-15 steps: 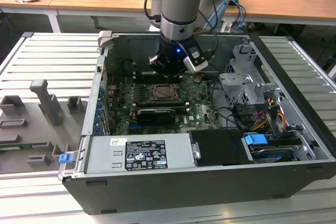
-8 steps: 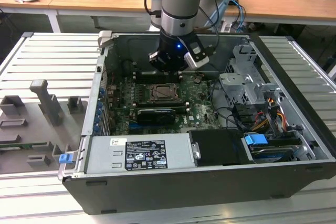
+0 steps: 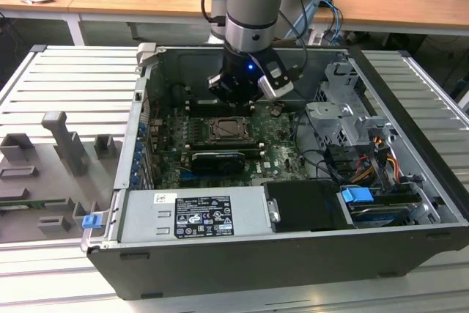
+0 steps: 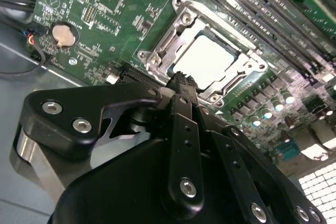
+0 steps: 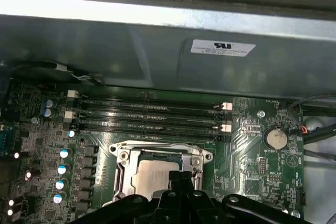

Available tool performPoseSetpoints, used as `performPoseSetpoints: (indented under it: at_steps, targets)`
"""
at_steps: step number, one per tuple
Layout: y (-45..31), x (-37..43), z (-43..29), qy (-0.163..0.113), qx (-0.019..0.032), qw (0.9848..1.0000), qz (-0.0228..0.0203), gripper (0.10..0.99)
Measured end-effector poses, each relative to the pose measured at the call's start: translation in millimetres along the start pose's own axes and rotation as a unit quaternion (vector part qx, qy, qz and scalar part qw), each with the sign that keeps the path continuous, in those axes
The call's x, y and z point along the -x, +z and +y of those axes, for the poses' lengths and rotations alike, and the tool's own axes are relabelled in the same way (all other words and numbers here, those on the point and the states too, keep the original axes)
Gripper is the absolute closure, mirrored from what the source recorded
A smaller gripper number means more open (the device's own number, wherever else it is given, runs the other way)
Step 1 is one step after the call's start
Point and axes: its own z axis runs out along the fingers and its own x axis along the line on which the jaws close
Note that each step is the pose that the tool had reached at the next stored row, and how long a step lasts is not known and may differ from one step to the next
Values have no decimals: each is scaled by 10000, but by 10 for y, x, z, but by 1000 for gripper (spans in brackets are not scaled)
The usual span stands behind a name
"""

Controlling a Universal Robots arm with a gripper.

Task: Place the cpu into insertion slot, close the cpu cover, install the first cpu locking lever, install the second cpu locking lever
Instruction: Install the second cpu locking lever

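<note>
Risk, as I judge it: a slanted approach could scrape the thin grey metal cpu cover (image 4: 181, 35) or catch the socket rim. The pale silvery square cpu (image 4: 210, 59) lies seated in the grey-rimmed square insertion slot (image 5: 157, 171) on the green motherboard (image 4: 94, 19). The black gripper (image 4: 179, 80) hovers just above the slot's near edge, fingers closed together, holding nothing.

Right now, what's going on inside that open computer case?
The robot arm's gripper hangs just above the motherboard's insertion slot. The cpu already lies in the slot, with the cpu cover closed down around it, its pale face showing through the cut-out. The gripper holds nothing.
</note>
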Motion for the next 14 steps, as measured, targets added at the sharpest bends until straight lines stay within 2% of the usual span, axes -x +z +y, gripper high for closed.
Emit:
performPoseSetpoints:
  at_steps: [2,6,11,14]
  targets:
    - [-2,-2,-32,0,0,10000,0,980]
    - [-5,-5,-42,1,-1,10000,0,980]
    - [-73,-6,-36,0,0,10000,0,980]
    - [-84,-11,-103,3,0,10000,5,980]
